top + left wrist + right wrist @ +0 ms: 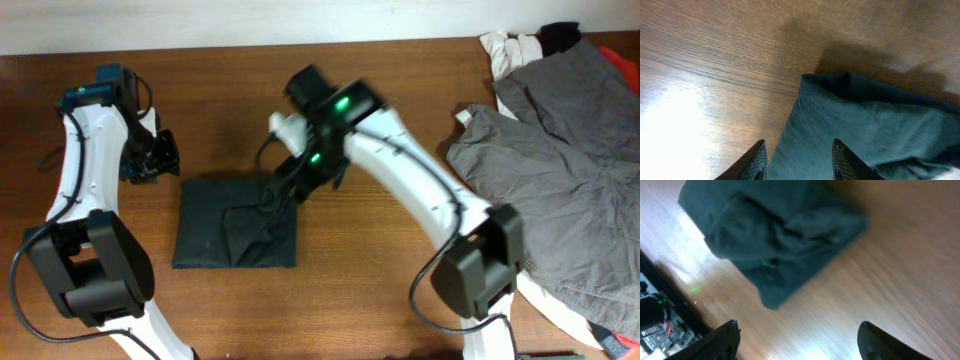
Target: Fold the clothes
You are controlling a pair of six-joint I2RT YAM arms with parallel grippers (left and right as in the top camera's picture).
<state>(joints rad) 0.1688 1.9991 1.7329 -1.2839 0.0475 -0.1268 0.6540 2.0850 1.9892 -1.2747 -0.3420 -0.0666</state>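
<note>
T-shirt (235, 235), black: folded to a compact rectangle, flat on table (350, 300), left of centre, well apart from grey garments (560, 170). Left gripper (152, 157): beside upper-left corner, fingers apart, holding nothing. Right gripper (283, 195): over upper-right edge, fingers wide, empty. Step, judged: last fold laid. Next: smoothing rumpled top layer, then clearing arms.
</note>
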